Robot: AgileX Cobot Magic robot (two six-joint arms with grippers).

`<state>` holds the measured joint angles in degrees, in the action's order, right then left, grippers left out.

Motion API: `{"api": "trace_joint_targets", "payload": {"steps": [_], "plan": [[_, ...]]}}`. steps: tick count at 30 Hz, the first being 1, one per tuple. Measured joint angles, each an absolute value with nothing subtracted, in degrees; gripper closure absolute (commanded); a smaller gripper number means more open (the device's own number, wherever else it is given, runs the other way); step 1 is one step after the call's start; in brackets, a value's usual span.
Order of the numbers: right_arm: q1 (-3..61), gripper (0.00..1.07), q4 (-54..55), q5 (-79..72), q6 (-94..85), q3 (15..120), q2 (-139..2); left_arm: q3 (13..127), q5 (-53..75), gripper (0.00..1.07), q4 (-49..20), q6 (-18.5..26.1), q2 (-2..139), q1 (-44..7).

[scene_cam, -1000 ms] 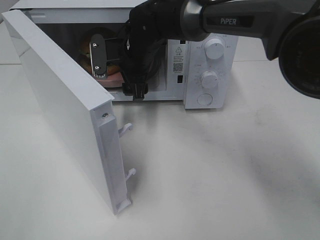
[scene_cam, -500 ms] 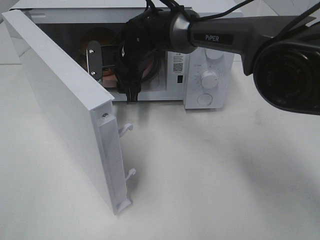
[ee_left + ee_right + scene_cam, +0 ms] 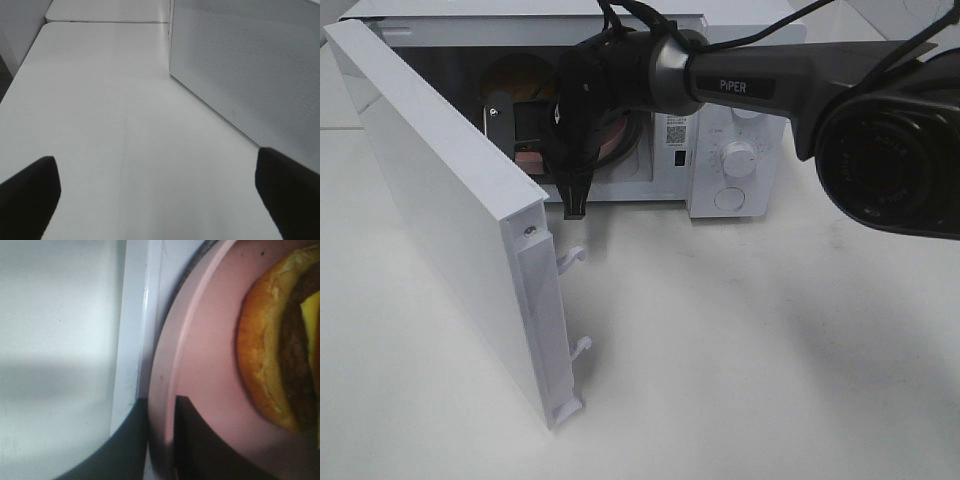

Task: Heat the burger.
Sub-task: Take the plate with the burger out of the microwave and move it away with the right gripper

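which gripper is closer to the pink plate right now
Right. The right gripper has its fingers on either side of the pink plate rim, inside the microwave. The left gripper hangs over bare table outside the open door.

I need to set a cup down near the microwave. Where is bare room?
Free: the white tabletop right of the open white microwave door, in front of the dial panel. Crowded: the oven mouth, filled by the right end effector and round pink plate.

You're looking at a plain matte white tabletop under soft, even light, with faint grey shadows across it. At its far edge, your left wrist view shows a narrow seam where a second white table surface butts against it.
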<state>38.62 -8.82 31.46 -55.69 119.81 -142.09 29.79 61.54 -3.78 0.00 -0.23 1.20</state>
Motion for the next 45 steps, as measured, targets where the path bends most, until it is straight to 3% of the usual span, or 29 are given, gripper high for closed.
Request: {"api": "trace_joint_targets", "payload": {"steps": [20,45], "plan": [[38.6,1.07,-7.9,34.8,-58.7,117.5,-138.1,29.8,61.5,0.09,-3.8,0.0,-0.2,1.2],[38.6,1.07,0.0,22.2,-78.7,94.0,-124.4,29.8,61.5,0.09,-3.8,0.0,-0.2,1.2]]}}
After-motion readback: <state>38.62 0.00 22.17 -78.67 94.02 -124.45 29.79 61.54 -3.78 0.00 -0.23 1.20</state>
